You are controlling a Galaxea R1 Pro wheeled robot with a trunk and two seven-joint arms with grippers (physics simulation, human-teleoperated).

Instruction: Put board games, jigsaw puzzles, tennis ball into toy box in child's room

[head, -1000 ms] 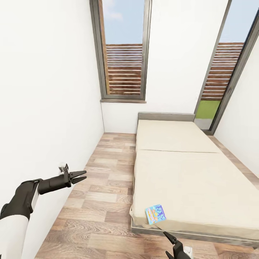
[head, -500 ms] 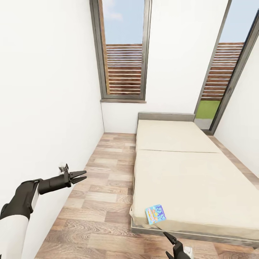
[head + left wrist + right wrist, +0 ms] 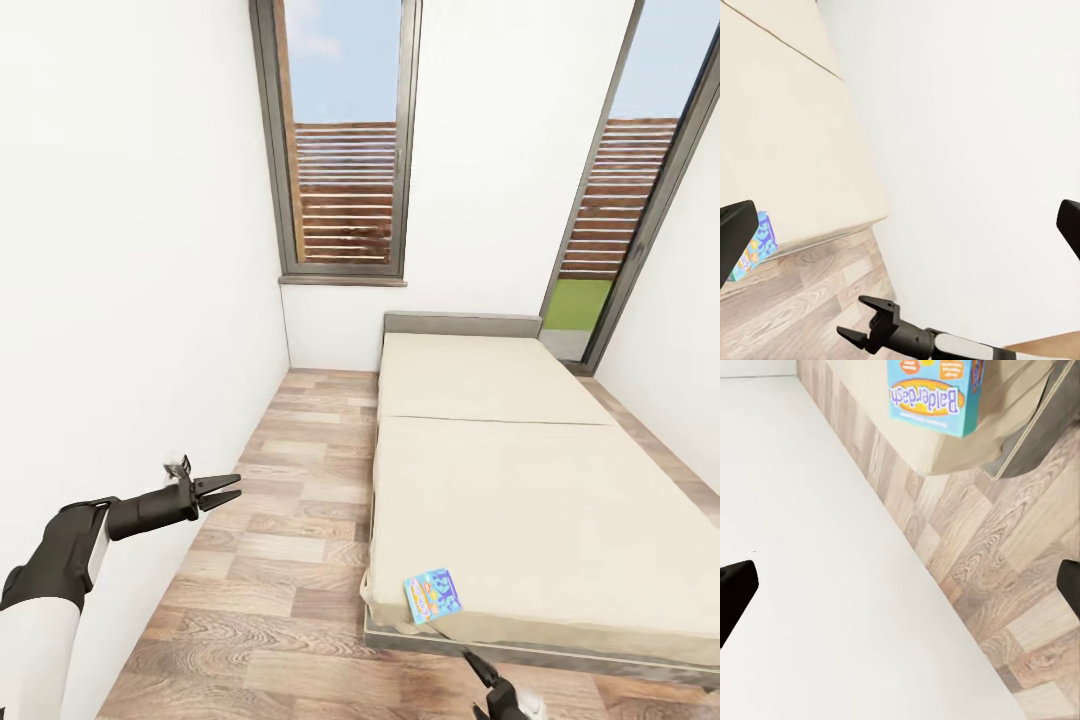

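A small blue board game (image 3: pixel 432 596) lies flat at the near left corner of the bed (image 3: pixel 520 480), slightly over the mattress edge. The right wrist view shows it as a blue Balderdash box (image 3: pixel 934 394) beyond my spread fingers (image 3: pixel 736 594). My right gripper (image 3: pixel 478 668) hangs open just below that corner, above the floor. It also appears from the left wrist view (image 3: pixel 851 316), jaws apart and holding nothing. My left gripper (image 3: pixel 238 486) is open and empty over the floor, close to the left wall, well left of the bed. The blue box (image 3: pixel 756 253) only appears by one left finger (image 3: pixel 735 238) in the left wrist view, and is well away from it.
A white wall (image 3: pixel 130 300) runs close along my left arm. Wood-plank floor (image 3: pixel 290 520) forms a strip between that wall and the bed. A tall window (image 3: pixel 345 140) is at the far end, and a glass door (image 3: pixel 620 200) at the far right.
My right gripper has sunk a little toward the bottom of the head view. The left arm, the blue box and the view itself are unchanged.
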